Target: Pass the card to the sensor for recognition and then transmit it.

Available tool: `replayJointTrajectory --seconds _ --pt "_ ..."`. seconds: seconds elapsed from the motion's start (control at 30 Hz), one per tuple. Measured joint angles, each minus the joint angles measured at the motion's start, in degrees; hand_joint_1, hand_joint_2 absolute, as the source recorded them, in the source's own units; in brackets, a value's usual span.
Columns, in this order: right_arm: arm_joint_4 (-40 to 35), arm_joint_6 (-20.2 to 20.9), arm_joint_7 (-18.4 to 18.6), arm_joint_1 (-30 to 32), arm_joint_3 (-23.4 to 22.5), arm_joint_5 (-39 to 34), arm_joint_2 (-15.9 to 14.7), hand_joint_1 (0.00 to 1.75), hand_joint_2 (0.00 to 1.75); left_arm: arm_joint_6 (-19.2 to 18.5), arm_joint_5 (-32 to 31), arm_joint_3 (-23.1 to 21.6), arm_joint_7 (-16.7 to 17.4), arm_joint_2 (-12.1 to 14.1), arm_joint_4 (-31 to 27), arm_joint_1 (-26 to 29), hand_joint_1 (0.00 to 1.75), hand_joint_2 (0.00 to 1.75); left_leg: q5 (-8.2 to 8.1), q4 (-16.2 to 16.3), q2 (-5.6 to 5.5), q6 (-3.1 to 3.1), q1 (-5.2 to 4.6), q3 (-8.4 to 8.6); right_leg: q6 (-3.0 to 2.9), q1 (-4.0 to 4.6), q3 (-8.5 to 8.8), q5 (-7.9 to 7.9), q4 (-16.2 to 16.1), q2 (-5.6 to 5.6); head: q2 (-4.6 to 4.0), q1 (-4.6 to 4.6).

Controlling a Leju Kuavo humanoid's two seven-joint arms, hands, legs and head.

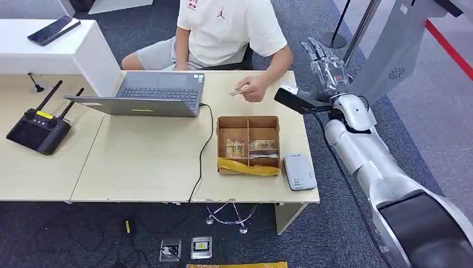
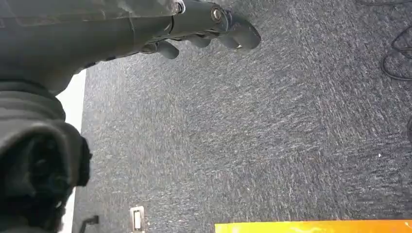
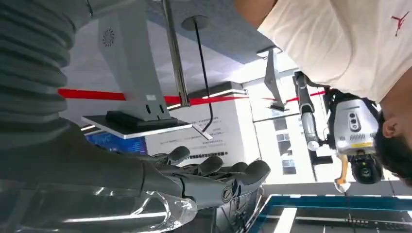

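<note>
A person's hand (image 1: 257, 87) pinches a small card (image 1: 239, 91) above the far side of the table, next to the laptop. My right hand (image 1: 327, 62) is raised past the table's right far corner, a little to the right of that card, and holds nothing. In the right wrist view its fingers (image 3: 219, 173) stretch out flat, apart from each other. The grey-white card sensor (image 1: 299, 172) lies near the table's front right corner. My left hand (image 2: 209, 26) hangs over the dark carpet with nothing in it.
A partitioned cardboard box (image 1: 224, 124) holding cards stands left of the sensor, a yellow strip along its front. A laptop (image 1: 160, 93) with a black cable, a black remote controller (image 1: 38, 130) and a phone (image 1: 53, 29) lie further left. The person (image 1: 223, 28) sits behind the table.
</note>
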Motion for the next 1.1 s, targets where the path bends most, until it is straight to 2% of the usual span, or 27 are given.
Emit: replayJointTrajectory --seconds 0.2,0.33,0.4,0.53,0.83,0.9,0.97,1.1 --pt "0.0 0.4 0.2 0.5 -0.2 -3.3 -0.9 0.00 1.75 0.8 1.1 0.0 0.0 -0.3 0.0 0.4 0.00 0.00 0.00 0.0 0.01 0.00 0.00 0.02 0.00 0.00 -0.01 0.00 0.0 0.00 0.00 0.00" --pt "-1.1 3.1 1.4 2.8 -1.2 -5.3 -2.8 0.00 1.75 0.9 2.0 0.0 -0.1 -0.4 0.0 0.9 0.00 0.00 -0.01 0.0 0.01 0.01 0.00 0.03 0.00 0.00 0.00 0.00 0.0 0.01 0.00 0.00" --pt "-2.2 5.7 1.6 4.4 -1.5 -6.3 -4.0 0.00 1.75 1.1 2.5 0.0 -0.5 -0.3 0.0 1.3 0.00 0.00 -0.02 0.0 0.01 0.02 -0.01 0.03 0.00 -0.01 -0.01 0.00 0.0 0.01 0.00 -0.02" --pt "-7.3 13.9 3.6 9.0 -3.2 -8.9 -7.9 0.00 1.75 1.3 3.2 0.0 -1.1 -0.2 0.0 2.1 0.00 0.00 -0.04 0.0 -0.01 0.04 -0.01 0.07 0.01 -0.01 0.02 0.00 0.0 -0.04 0.00 0.00" --pt "-19.8 25.3 7.8 18.2 -7.9 -8.3 -17.2 0.00 1.75 1.9 4.7 0.0 -1.7 -0.2 0.0 2.6 0.00 0.00 -0.07 0.0 -0.01 0.04 -0.01 0.06 0.01 -0.01 0.04 -0.01 -0.1 -0.05 0.00 -0.02" --pt "-21.8 27.5 8.4 19.7 -8.8 -8.3 -18.5 0.00 1.75 2.0 5.0 0.0 -1.8 -0.2 0.0 2.6 0.00 0.00 -0.08 0.0 0.04 0.04 -0.01 0.09 0.01 -0.01 0.05 -0.01 -0.1 -0.03 0.00 -0.02" --pt "-26.2 32.0 9.9 22.7 -10.2 -8.7 -20.7 0.00 1.75 1.9 5.2 0.0 -2.0 -0.2 0.0 2.5 0.00 0.00 -0.09 0.0 0.04 0.05 0.00 0.11 0.01 -0.01 0.07 -0.01 -0.1 -0.02 0.00 -0.02" --pt "-32.7 37.7 12.2 27.4 -11.6 -9.3 -23.3 0.00 1.75 1.8 5.2 0.0 -2.0 0.3 0.1 2.5 0.00 0.00 -0.09 0.0 0.06 0.05 0.01 0.07 0.01 -0.01 0.05 -0.01 -0.1 -0.02 0.00 0.00"
